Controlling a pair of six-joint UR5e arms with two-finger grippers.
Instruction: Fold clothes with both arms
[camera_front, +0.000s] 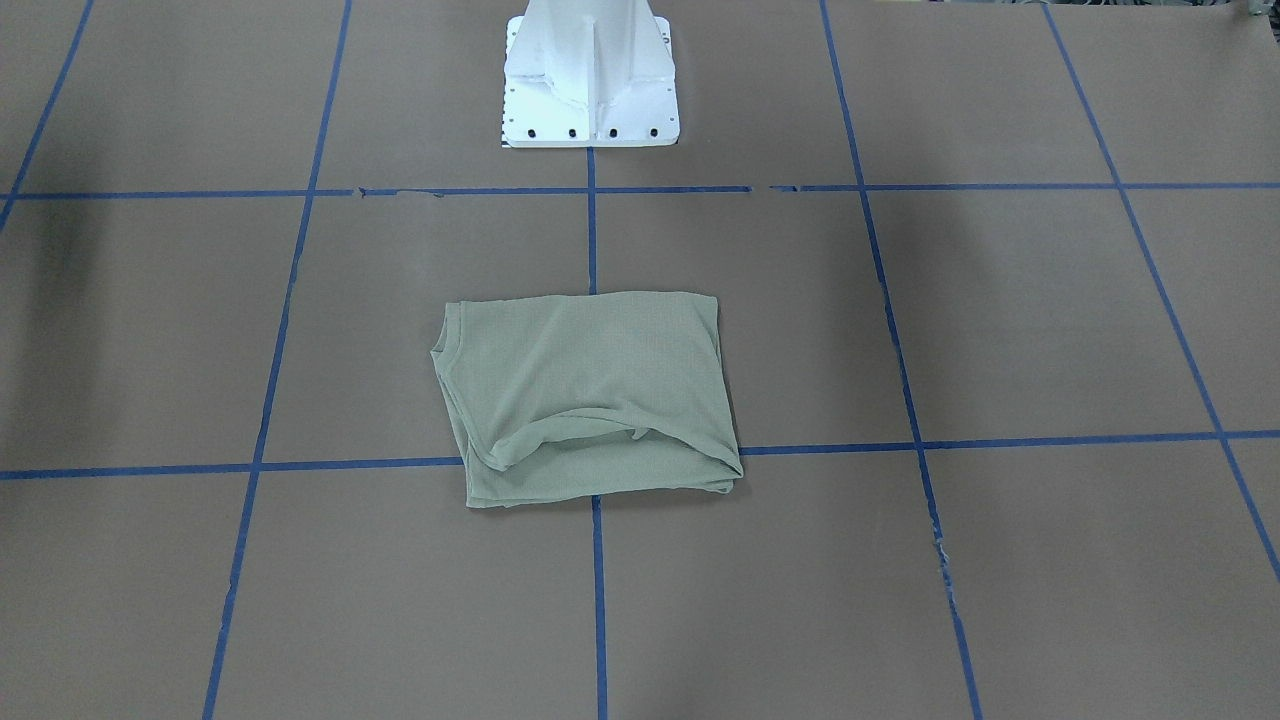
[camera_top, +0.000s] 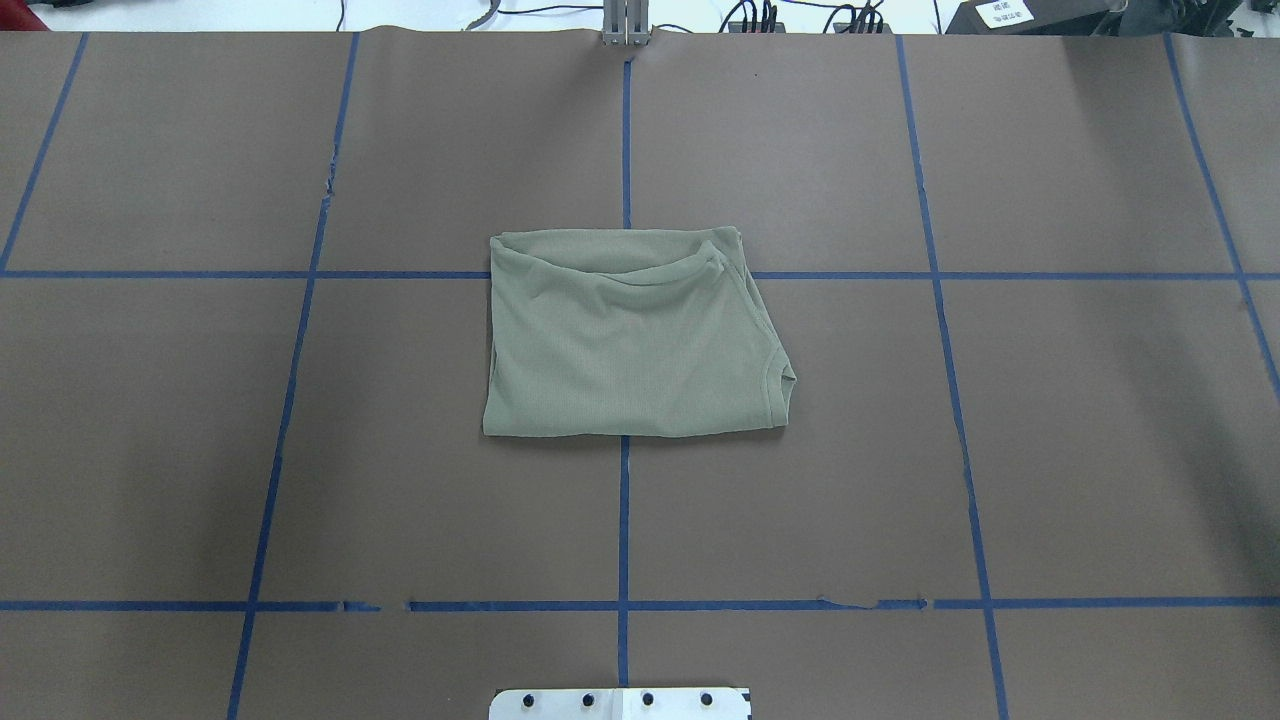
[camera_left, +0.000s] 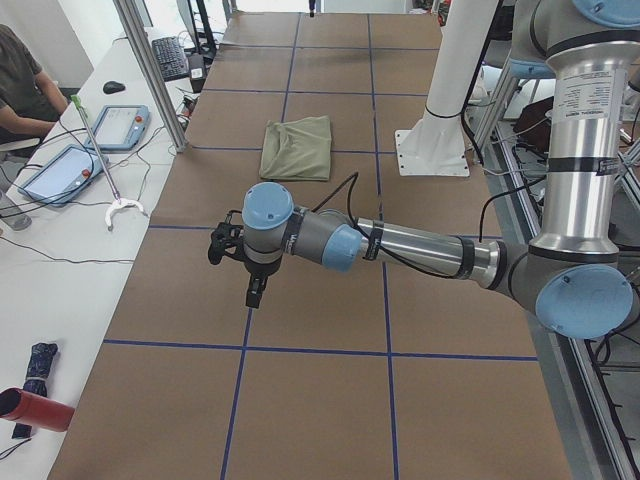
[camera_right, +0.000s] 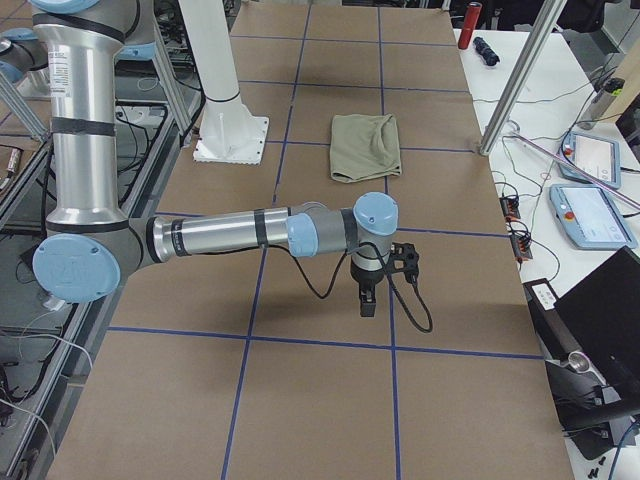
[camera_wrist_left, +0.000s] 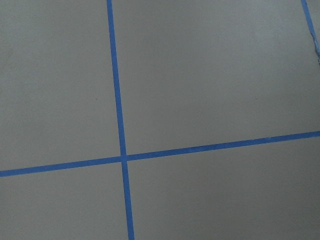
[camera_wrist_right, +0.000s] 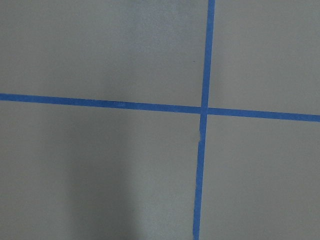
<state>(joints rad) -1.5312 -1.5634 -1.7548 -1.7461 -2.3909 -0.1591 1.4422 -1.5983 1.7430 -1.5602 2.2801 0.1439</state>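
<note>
The sage-green shirt (camera_front: 590, 395) lies folded into a rough rectangle at the middle of the table, also in the overhead view (camera_top: 630, 340) with its neck opening at the top edge. No logo or label shows. Both arms are held out over the table's ends, far from the shirt. My left gripper (camera_left: 256, 291) hangs pointing down above bare paper in the exterior left view. My right gripper (camera_right: 367, 300) does the same in the exterior right view. I cannot tell whether either is open or shut. Both wrist views show only paper and tape.
Brown paper with a blue tape grid (camera_top: 624, 520) covers the table. The white pedestal base (camera_front: 590, 75) stands behind the shirt. Tablets (camera_left: 60, 172), cables and a seated person (camera_left: 25, 90) are along the far side table. A metal post (camera_right: 510, 90) stands near the table edge.
</note>
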